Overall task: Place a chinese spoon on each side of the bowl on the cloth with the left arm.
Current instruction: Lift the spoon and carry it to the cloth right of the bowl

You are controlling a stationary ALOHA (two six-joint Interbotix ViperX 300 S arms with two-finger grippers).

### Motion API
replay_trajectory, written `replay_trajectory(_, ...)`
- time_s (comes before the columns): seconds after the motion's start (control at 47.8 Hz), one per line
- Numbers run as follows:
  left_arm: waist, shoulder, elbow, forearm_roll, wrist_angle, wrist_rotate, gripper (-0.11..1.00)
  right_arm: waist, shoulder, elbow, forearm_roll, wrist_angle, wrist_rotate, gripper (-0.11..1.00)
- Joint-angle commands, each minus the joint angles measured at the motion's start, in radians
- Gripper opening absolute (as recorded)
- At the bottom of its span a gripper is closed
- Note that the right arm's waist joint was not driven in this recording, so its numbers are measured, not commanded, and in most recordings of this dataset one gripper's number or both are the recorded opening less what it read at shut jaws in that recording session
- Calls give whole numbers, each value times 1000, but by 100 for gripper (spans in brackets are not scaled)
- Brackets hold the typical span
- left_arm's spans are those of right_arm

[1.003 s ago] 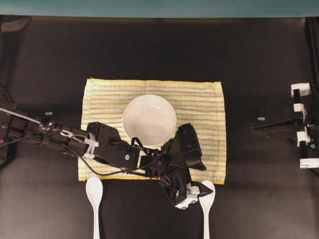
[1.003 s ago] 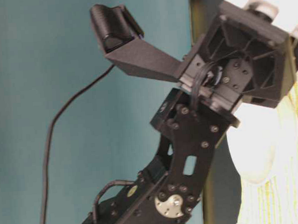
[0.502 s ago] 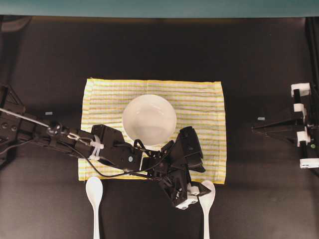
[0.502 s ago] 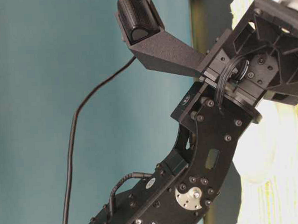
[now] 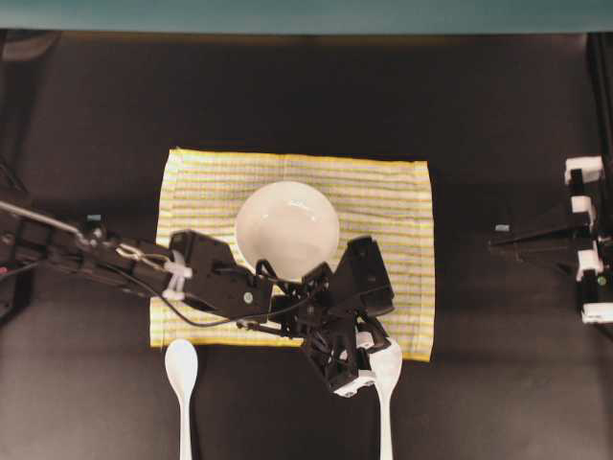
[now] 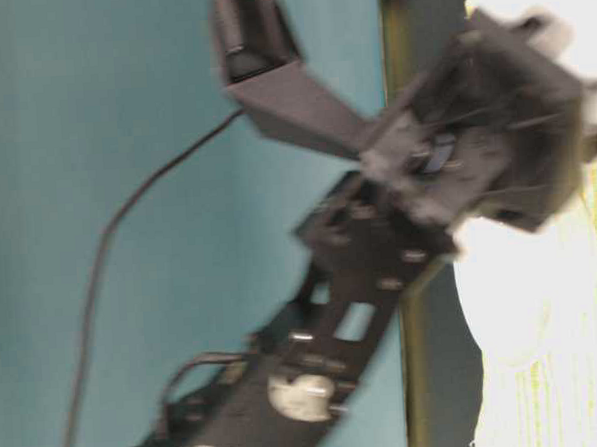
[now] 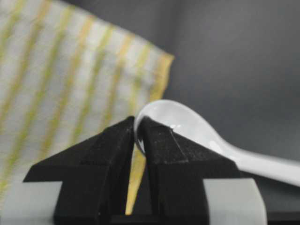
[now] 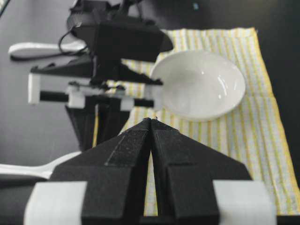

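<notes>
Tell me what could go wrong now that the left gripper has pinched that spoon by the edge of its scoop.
1. The left gripper pinches only the thin rim of the right-hand spoon; the glossy spoon could slip or swing when lifted.
2. This spoon lies at the cloth corner, so a drag could ruck the hem.
3. The bowl sits close beside the arm's wrist; a turn might nudge it.

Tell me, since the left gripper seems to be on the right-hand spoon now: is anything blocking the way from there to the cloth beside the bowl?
Nothing visible does. The left gripper pinches the spoon at its bowl end, just off the cloth. The striped strip right of the bowl lies bare.
</notes>
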Motion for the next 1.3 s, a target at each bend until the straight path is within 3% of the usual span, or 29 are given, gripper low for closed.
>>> replay_trajectory(0.0, 34, -81, -14, 6, 32, 29, 8, 0, -3, -3, -2, -5, 2, -1)
replay_trajectory(0.334, 233, -181, -41, 6, 133, 216, 8, 0, -12, -2, -2, 11, 8, -1)
replay_trajectory(0.46, 295, -173, -57, 5, 199, 239, 8, 0, -14, -2, -2, 11, 8, -1)
replay_trajectory(0.857, 299, -143, -91, 5, 298, 276, 7, 0, -15, -2, -2, 23, 8, -1)
replay_trajectory(1.087, 305, -117, -94, 6, 284, 339, 7, 0, -15, 0, -2, 25, 6, -1)
replay_trajectory(1.275, 311, -75, -83, 6, 219, 344, 7, 0, -15, 0, -2, 25, 5, -1)
